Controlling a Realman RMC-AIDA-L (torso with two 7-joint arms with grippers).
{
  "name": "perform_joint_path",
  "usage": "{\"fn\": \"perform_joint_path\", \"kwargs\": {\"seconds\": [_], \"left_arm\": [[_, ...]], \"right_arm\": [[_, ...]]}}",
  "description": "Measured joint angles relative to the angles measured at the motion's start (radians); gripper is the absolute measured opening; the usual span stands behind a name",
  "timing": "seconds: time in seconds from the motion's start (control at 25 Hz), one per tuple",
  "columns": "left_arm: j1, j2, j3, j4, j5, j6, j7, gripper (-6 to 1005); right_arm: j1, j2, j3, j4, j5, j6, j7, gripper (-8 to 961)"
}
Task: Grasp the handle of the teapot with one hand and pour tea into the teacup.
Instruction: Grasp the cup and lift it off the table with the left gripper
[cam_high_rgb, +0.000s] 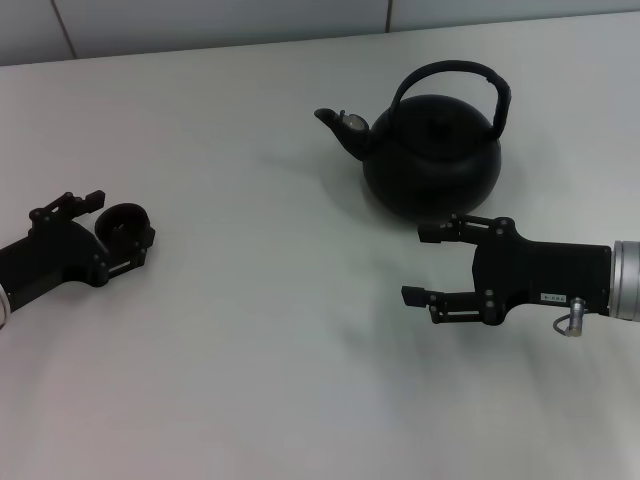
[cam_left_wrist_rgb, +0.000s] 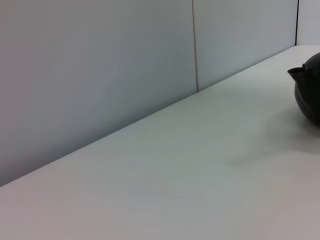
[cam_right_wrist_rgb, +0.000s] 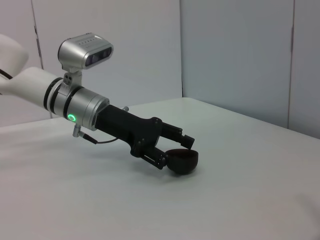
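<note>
Approach step: left gripper clamps the teacup at far left, right gripper, jaws apart, sits near the teapot and must rise to its handle

teapot: matte black all over, body and lid alike
handle: the same black
teacup: dark brown-black
left gripper: black (silver wrist collar with a green lit ring, white arm behind)
right gripper: black, silver collar
table: plain white
wall: pale grey panels behind the table
</note>
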Motion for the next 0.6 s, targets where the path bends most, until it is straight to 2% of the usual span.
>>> {"fn": "perform_joint_path", "kwargs": {"seconds": [0.6], "left_arm": [[-0.004,0.0,0.001,-0.003,0.006,-0.005,-0.001,823]], "right_arm": [[-0.001,0.0,0.0,-0.02,0.0,-0.022,0.011,818]]}}
